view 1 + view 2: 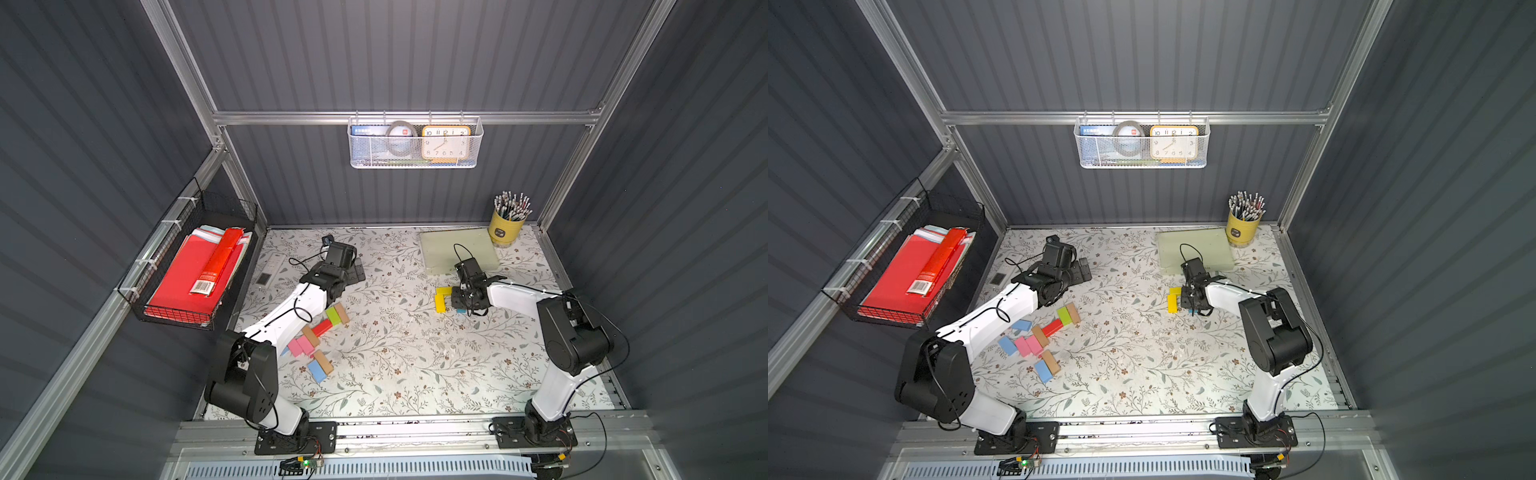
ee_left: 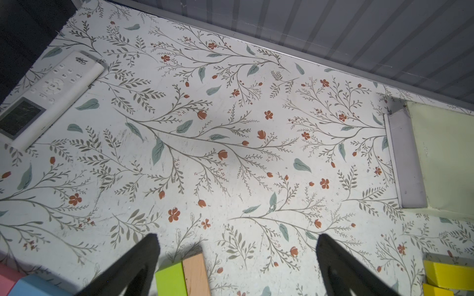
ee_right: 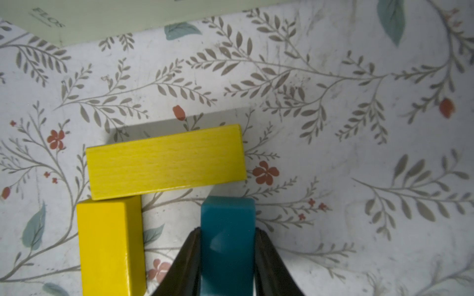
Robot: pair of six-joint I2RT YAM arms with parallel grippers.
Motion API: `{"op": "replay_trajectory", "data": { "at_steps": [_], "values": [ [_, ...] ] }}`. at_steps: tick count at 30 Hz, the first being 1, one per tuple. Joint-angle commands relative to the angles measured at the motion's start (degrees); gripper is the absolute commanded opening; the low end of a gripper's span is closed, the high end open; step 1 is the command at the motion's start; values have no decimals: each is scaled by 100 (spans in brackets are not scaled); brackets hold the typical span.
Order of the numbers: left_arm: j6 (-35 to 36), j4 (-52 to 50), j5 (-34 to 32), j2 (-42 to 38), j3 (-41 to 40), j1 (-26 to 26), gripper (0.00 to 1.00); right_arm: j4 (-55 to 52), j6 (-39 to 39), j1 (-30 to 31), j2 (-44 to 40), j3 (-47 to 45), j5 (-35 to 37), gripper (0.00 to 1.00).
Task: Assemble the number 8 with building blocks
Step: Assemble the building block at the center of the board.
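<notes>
White mesh wall basket [image 1: 360,154] holds orange-framed clock [image 1: 445,142] and tape roll [image 1: 401,140]; black wire basket [image 1: 178,319] holds red folders [image 1: 178,278]; yellow cup [image 1: 504,232] holds pencils [image 1: 512,205]. Right gripper [image 3: 227,232] clamps teal-blue wooden block [image 3: 227,215] beside two yellow wooden blocks [image 3: 164,161] laid in an L. Left gripper [image 2: 237,238] gapes wide above table; left arm [image 1: 286,311] partly hides loose coloured block pile [image 1: 322,330].

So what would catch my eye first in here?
Probably the right gripper pinching a blue block beside two yellow blocks laid in an L. Then the scatter of coloured blocks near the left arm, and the bright red folders in the side wall basket.
</notes>
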Motion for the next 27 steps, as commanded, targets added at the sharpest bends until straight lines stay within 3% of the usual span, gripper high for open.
{"op": "replay_trajectory", "data": {
  "at_steps": [1,17,27],
  "values": [
    [104,56,-51,-177,-46,23,99,-138,-201,-71,203,-22,-9,30],
    [100,47,-69,-121,-61,23,99,-24,-453,-155,287,-44,-138,36],
    [52,-76,-212,-166,-58,23,99,-79,-457,-169,29,-2,-212,61]
  ]
}}
